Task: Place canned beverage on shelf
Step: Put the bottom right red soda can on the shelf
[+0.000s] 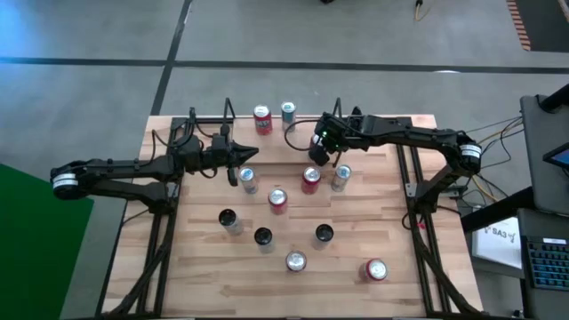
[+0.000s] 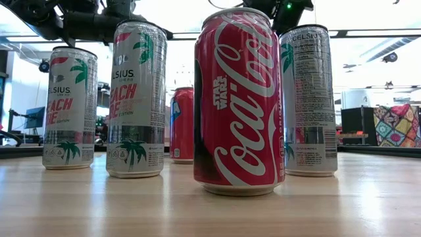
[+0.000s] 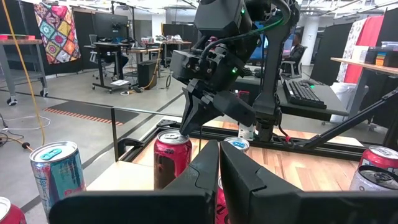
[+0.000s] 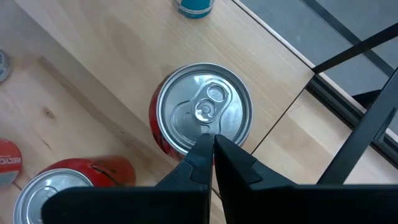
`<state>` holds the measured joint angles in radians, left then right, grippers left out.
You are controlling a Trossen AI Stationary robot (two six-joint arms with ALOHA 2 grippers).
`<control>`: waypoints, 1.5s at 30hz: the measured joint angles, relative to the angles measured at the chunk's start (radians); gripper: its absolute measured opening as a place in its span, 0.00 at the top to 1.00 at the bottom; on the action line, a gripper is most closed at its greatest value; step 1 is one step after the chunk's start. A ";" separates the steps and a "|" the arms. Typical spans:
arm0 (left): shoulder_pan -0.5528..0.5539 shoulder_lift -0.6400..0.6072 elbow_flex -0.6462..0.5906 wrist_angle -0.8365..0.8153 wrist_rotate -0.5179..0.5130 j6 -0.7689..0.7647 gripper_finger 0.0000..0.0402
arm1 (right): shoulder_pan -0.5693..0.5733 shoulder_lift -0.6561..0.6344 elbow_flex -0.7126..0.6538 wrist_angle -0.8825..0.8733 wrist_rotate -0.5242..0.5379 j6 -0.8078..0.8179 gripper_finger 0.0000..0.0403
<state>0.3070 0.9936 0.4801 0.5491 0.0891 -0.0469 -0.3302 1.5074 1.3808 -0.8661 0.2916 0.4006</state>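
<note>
Right gripper point(image 4: 211, 146), closed and empty, hovers over a red can point(image 4: 202, 112); left gripper point(image 1: 233, 169) closed too. Eleven cans total, three on the shelf point(image 1: 209, 117); labels mostly unreadable from above.

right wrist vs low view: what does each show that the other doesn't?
Only the right wrist view: the right gripper with jaws shut, above the pull-tab top of a red can, plus a black frame bar.

Only the low view: can sides and labels, the Coca-Cola can nearest, three Celsius cans and the room behind.

Both: upright cans on the light wooden tabletop.
</note>
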 joint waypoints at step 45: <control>0.000 0.000 0.000 0.000 0.000 -0.007 1.00 | -0.019 0.006 0.026 0.008 0.102 -0.016 0.98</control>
<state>0.3073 0.9936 0.4801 0.5494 0.0891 -0.0544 -0.3496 1.5131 1.4067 -0.8585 0.3937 0.3843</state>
